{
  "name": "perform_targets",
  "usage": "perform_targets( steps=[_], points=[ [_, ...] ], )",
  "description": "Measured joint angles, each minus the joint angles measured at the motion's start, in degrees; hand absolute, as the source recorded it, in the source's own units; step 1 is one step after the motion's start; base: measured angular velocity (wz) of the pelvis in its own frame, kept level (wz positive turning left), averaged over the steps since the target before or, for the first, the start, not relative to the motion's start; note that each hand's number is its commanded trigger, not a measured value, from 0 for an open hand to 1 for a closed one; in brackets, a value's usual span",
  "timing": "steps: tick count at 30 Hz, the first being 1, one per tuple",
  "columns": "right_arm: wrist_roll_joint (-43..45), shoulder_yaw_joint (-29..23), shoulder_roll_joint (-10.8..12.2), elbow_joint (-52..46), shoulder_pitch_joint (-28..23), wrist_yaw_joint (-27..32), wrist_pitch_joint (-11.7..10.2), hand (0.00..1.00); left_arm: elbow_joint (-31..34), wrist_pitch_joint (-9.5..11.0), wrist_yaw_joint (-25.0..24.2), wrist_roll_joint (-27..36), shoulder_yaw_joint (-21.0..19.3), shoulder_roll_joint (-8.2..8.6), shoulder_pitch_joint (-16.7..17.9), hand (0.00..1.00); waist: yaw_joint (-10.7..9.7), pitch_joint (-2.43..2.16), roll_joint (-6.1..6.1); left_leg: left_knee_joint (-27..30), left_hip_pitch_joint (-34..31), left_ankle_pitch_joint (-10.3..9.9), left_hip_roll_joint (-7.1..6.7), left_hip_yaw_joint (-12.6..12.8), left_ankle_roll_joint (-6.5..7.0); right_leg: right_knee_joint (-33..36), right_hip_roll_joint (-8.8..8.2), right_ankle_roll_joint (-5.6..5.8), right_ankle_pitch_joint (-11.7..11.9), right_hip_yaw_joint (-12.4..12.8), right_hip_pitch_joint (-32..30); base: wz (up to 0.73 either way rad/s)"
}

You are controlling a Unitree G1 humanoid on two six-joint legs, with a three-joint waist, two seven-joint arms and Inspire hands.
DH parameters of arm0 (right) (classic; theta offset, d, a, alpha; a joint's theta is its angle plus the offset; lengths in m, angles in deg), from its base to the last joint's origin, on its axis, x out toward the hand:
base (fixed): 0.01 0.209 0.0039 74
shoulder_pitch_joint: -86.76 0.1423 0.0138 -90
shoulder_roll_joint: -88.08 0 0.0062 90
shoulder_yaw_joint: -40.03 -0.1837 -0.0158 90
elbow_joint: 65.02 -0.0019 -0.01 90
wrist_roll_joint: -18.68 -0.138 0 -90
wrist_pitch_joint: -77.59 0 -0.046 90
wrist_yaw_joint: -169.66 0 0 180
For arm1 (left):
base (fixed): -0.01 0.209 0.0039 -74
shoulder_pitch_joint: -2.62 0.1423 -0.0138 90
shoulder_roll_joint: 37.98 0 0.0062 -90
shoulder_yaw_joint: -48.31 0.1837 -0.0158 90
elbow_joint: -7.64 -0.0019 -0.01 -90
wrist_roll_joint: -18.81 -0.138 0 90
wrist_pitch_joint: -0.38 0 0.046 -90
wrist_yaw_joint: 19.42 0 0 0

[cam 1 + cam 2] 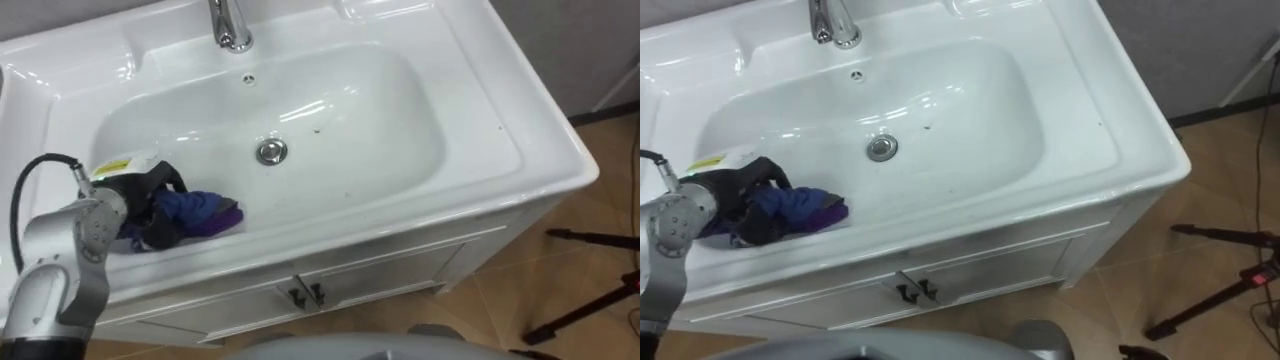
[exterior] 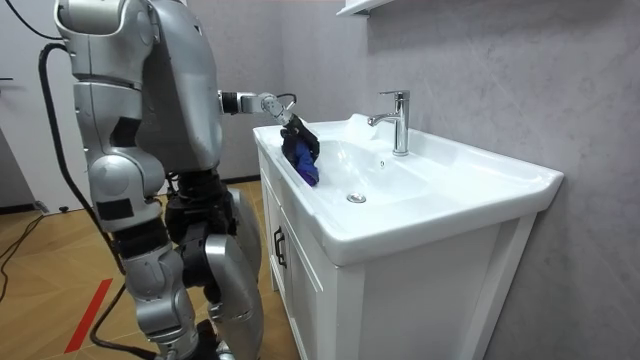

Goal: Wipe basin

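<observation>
We note the robot standing close against the front of the white cabinet [image 1: 390, 275], its left arm reaching over the near rim. The left hand [image 1: 140, 188] sits at the left end of the basin [image 1: 350, 105], dark fingers curled round a bunched blue and purple cloth [image 1: 200, 213]. The free end of the cloth trails toward the middle, lying on the sloping inner wall; in the room view it hangs limp from the hand against that wall. The drain [image 1: 271, 151] is well apart from the cloth, and the tap [image 1: 230, 24] stands at the far rim. A few small dark specks [image 1: 318, 130] show on the bowl right of the drain. Judgement: the cloth is light, soft and floppy; it will fold and slide easily on glazed ceramic, so it needs downward pressure to wipe rather than skate. The hold on the bunched end looks adequate, but a flatter pad under the palm would cover more surface. The basin itself is hard, smooth and likely slippery. Most of the bowl appears not yet covered, and the specks lie across it from the cloth.
</observation>
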Motion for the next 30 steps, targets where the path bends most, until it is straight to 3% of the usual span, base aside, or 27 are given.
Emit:
perform_targets(
  steps=[2, 5, 9, 13, 21, 24, 28, 30],
  points=[
    [0.04, 0.00, -0.15, 0.51, -0.01, -0.85, 0.00, 0.00, 0.01, -0.11, -0.95, -1.48, -1.45, -0.08, 0.07, 1.00, -0.01, 0.32, 0.78, -0.16, 0.13, 0.00, -0.21, -0.74, 0.00, 0.05, -0.10, 0.05, -0.03, -0.13, 0.16, 0.05],
    [0.04, 0.01, -0.65, 0.52, -0.03, -1.53, 0.00, 0.00, 0.38, -0.10, -1.59, -1.46, -2.01, -0.10, 0.09, 1.00, 0.33, 0.38, 1.82, -0.17, 0.10, 0.00, -0.40, -0.76, 0.00, 0.37, -0.29, 0.23, -0.21, -0.03, 0.06, 0.06],
    [1.54, 0.03, -1.37, 0.47, 0.18, -1.53, -0.01, 0.00, 2.62, -0.09, -2.49, -1.38, -2.03, -0.17, 0.09, 1.00, 1.36, 0.40, 1.85, -0.10, 0.20, 0.00, -0.79, -1.00, 0.00, 1.31, -1.09, 0.38, -0.72, -0.26, -0.21, 0.08],
    [1.93, -0.33, -1.79, 0.15, -0.05, -1.16, -0.53, 0.00, 6.29, -0.08, -2.79, -1.35, -3.07, -0.50, 0.28, 1.00, 2.68, 0.12, 0.98, 0.06, -0.02, 0.00, -0.87, -1.01, 0.00, 1.33, -1.08, 0.41, -0.73, -0.86, -0.31, 0.10],
    [1.98, -0.38, -1.76, 1.64, -1.17, -0.10, -1.85, 0.00, 8.42, 0.62, -1.25, -1.44, -5.90, -0.48, 1.14, 1.00, 2.51, 0.08, 0.19, -0.26, 0.71, 0.00, -0.85, -0.97, 0.00, 1.01, -1.08, 0.47, -0.73, -1.42, 1.10, 0.06],
    [1.86, -0.39, -1.73, 1.96, -1.24, 0.67, -1.78, 0.00, 8.42, 1.21, 1.25, -1.44, -5.90, 0.77, 3.42, 1.00, 2.35, 0.12, 0.11, -1.64, 1.44, 0.04, -0.93, -0.71, 0.06, 1.20, -1.10, 0.50, -0.76, -1.05, 1.04, -0.01],
    [1.90, -0.25, -1.35, 1.87, -1.25, 1.14, -1.81, 0.00, 8.42, 2.24, 3.86, -1.49, -5.81, 3.17, 5.69, 1.00, 2.21, 0.15, -1.15, -1.92, 2.26, 0.24, -0.88, -0.63, 0.08, 0.87, -0.95, 0.50, -0.76, -1.22, 1.77, 0.01],
    [1.90, -0.25, -1.32, 1.81, -1.23, 1.58, -2.31, 0.00, 8.33, 2.92, 4.97, -1.48, -5.79, 3.23, 5.82, 1.00, 2.19, 0.15, -1.50, -1.77, 2.46, 0.24, -0.80, -0.63, 0.08, 0.37, -0.77, 0.52, -0.72, -1.19, 2.32, 0.04]
  ],
)
